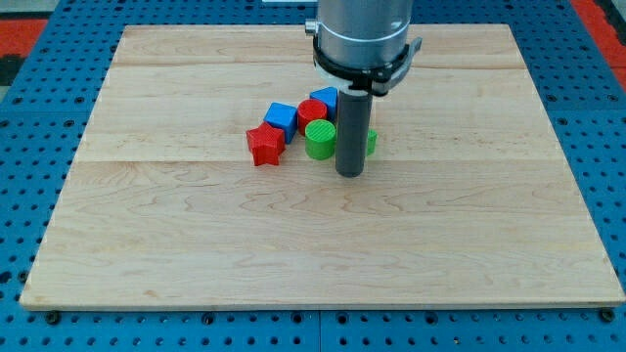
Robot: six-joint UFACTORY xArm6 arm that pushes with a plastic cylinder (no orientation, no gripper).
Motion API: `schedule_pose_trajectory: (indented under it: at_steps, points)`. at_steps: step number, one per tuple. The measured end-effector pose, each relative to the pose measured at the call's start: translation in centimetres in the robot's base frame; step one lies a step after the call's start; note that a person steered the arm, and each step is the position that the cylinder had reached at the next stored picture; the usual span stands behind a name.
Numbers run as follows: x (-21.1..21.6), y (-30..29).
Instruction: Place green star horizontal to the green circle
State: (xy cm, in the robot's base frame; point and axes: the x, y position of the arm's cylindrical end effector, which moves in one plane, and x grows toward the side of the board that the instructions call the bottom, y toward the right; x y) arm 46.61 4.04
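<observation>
Standing, my tip [350, 173]: just right of green circle [319, 139].
Green star [371, 142]: mostly hidden behind rod.
Jaws: none fitted.

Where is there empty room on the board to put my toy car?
The wooden board is bare everywhere below my tip, and along both side edges. It is crowded mid-top: red star block, blue cube block, red cylinder block and green cylinder block huddle together.

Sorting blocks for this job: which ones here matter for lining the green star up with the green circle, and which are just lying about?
For the job:
green circle
green star, mostly hidden behind the rod
my tip, just below both

Lying about:
red star
blue cube
red circle
second blue block
</observation>
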Motion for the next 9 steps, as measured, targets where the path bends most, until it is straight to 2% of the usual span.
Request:
schedule_pose_trajectory:
  at_steps: [2,4,6,7,9]
  points:
    - [0.1,7.3]
    - [-3.8,4.9]
    - [-4.6,3.3]
    - [-4.8,4.1]
    - [-9.7,5.6]
